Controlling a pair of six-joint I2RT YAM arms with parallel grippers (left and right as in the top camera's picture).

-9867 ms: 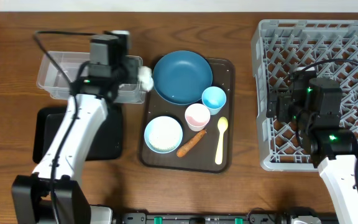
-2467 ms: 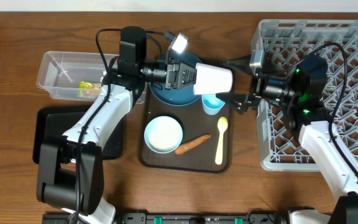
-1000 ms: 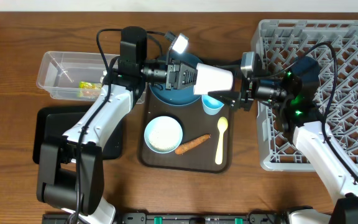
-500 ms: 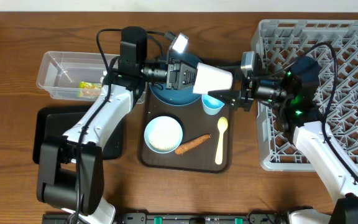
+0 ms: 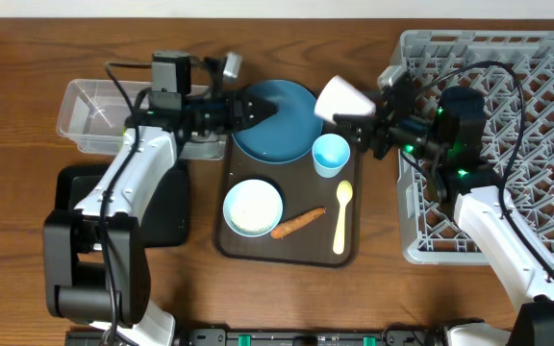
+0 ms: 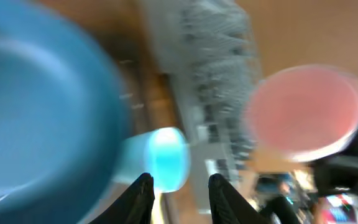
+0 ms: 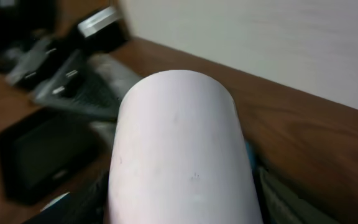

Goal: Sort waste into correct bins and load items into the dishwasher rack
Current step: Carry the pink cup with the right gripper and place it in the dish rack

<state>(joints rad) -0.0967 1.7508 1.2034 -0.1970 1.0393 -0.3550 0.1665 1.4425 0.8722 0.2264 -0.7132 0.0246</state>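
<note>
The small pink cup (image 5: 342, 97) hangs tilted in the air between the dark blue plate (image 5: 277, 125) and the dishwasher rack (image 5: 508, 58), with my right gripper (image 5: 362, 123) shut on it. In the right wrist view the pink cup (image 7: 179, 149) fills the frame and hides the fingers. My left gripper (image 5: 269, 108) is open and empty above the plate's left half. The blurred left wrist view shows its gripper (image 6: 180, 180) with the light blue cup (image 6: 163, 158) and the pink cup (image 6: 306, 112) beyond.
The brown tray (image 5: 349, 245) carries the plate, the light blue cup (image 5: 331, 154), the white-and-blue bowl (image 5: 253, 207), the orange stick (image 5: 296, 222) and the yellow spoon (image 5: 341, 216). A clear tub (image 5: 89, 115) and a black tray (image 5: 70, 207) lie at the left.
My left gripper has let go of the pink cup and pulled back to the left. The right gripper now holds the cup alone, and has tilted and drawn it toward the rack.
</note>
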